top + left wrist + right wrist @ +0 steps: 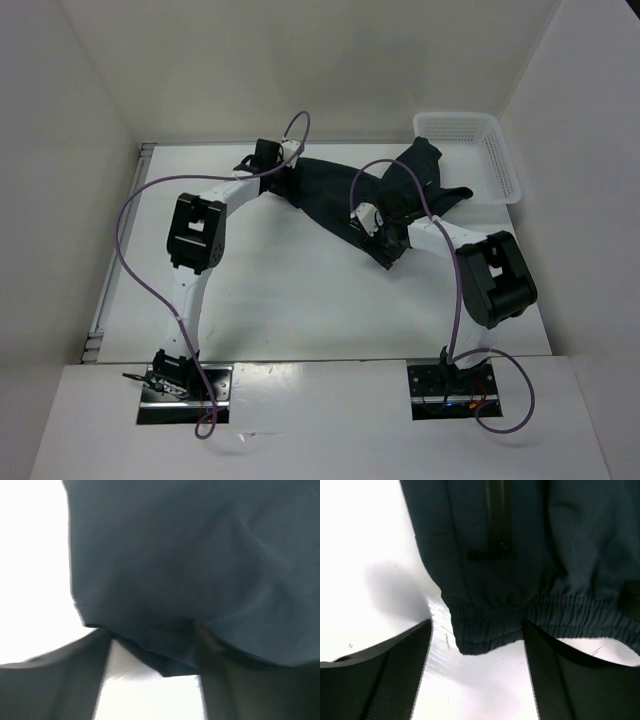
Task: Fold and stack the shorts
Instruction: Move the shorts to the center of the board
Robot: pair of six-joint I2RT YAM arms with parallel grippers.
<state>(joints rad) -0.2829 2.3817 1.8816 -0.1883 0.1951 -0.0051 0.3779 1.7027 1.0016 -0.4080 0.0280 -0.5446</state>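
Dark navy shorts [335,195] lie spread and rumpled on the white table [300,300], from the far left-centre toward the basket. My left gripper [268,158] is at their far left edge. In the left wrist view it [152,640] is open, with the hem of the shorts [175,570] lying between the fingers [55,680]. My right gripper [372,222] is at their near edge. In the right wrist view it [477,630] is open, with the elastic waistband corner [480,630] between the fingertips. A zip pocket [492,525] shows above it.
A white mesh basket [497,150] stands at the far right corner, and the dark cloth [425,160] reaches its left side. White walls enclose the table on three sides. Purple cables [135,260] loop along both arms.
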